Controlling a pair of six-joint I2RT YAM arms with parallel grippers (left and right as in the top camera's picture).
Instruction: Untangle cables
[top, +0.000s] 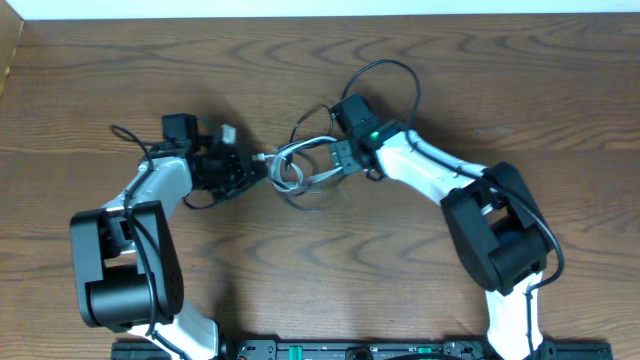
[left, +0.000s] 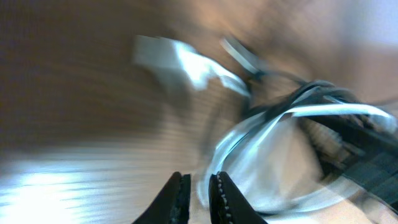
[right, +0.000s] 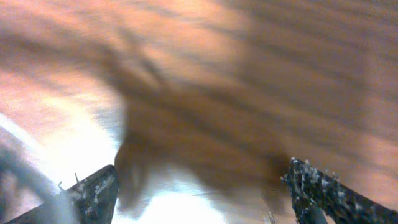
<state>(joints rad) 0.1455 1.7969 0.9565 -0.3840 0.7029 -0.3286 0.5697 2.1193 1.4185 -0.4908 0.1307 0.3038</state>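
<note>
At the left of the wooden table (top: 520, 70), the left gripper (top: 238, 168) points toward the centre. Its fingers (left: 180, 198) are almost closed in the blurred left wrist view, with only a sliver of gap and nothing between them. Just beside that gripper lies a white plug end (top: 228, 131). In the middle, between the two arms, the white cable (top: 290, 170) sits in a small coil on the table, and the black cable (top: 308, 118) is threaded through and around it, so the two are bunched together in one tangle. The left wrist view shows white and dark strands crossing close ahead of the fingertips. To the right of the tangle, the right gripper (top: 342, 160) sits right against the bundle. Its fingers (right: 93, 193) are spread wide and hold nothing, with only blurred wood grain between them.
</note>
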